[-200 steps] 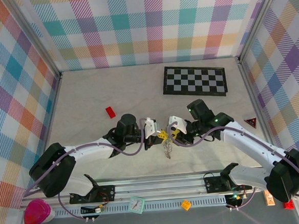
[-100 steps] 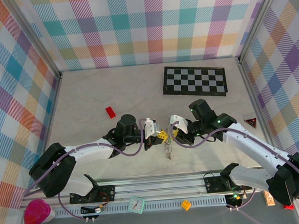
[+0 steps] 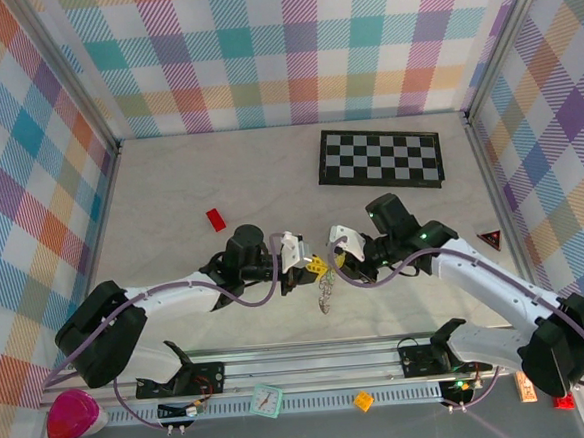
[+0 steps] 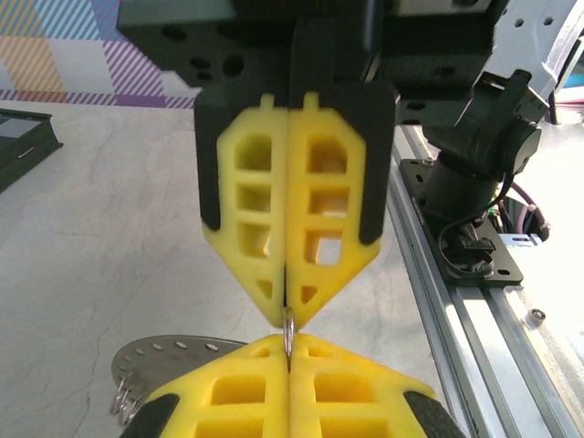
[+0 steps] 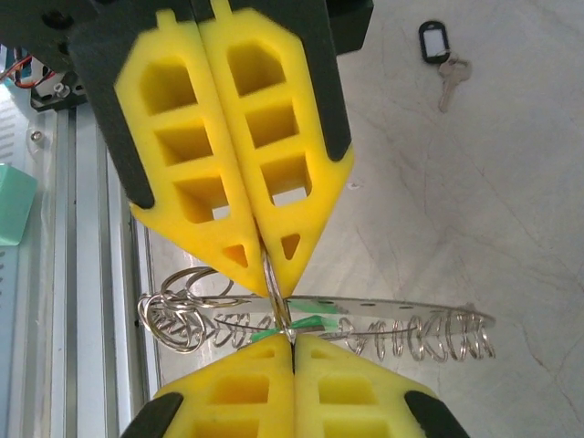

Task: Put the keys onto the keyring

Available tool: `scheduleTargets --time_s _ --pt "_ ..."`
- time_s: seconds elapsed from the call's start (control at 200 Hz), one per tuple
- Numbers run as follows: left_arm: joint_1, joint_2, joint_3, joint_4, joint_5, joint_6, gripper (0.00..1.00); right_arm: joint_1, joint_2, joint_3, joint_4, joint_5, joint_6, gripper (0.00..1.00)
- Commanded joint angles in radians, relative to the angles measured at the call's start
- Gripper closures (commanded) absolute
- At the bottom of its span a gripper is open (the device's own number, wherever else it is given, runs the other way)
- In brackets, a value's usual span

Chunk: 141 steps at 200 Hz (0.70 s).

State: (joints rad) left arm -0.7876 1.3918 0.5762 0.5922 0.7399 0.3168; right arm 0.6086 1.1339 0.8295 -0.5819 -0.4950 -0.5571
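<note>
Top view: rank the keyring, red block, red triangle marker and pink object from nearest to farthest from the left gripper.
1. keyring, hanging just under the left gripper.
2. red block, farther back and to the left.
3. red triangle marker, far right.
4. pink object, near-left corner.

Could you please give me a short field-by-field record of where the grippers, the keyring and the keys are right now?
left gripper: jaws shut on the keyring
right gripper: jaws shut, tip to tip with the left gripper
keyring: pinched where the grippers meet, the rest loose
black-headed key: lying on the table, apart from the keyring
green-headed key: green sliver at the right gripper's tips, rest hidden
red block: on the table beyond the left arm
</note>
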Motion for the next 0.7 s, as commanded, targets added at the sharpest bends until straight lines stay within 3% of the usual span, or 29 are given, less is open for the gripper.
scheduleTargets --time_s 0.0,0.205,0.275,0.37,0.7 --pt "-0.007 -0.030 -0.008 0.122 0.060 -0.031 1.00 -0.002 0.062 -0.017 0.043 -0.059 -0.001 1.00" --pt "-0.008 -0.016 -0.018 0.171 0.061 -0.064 1.00 -0.001 0.034 -0.029 0.094 -0.083 0.037 1.00" --pt "-0.008 -0.009 -0.021 0.189 0.057 -0.076 1.00 -0.003 -0.007 -0.047 0.098 -0.057 0.042 0.81" --pt "-0.008 0.001 -0.024 0.215 0.053 -0.095 1.00 -0.003 -0.064 -0.076 0.094 -0.042 0.038 0.73" --pt "-0.008 0.035 -0.027 0.286 0.058 -0.143 1.00 -0.003 -0.131 -0.084 0.117 -0.044 0.050 0.71"
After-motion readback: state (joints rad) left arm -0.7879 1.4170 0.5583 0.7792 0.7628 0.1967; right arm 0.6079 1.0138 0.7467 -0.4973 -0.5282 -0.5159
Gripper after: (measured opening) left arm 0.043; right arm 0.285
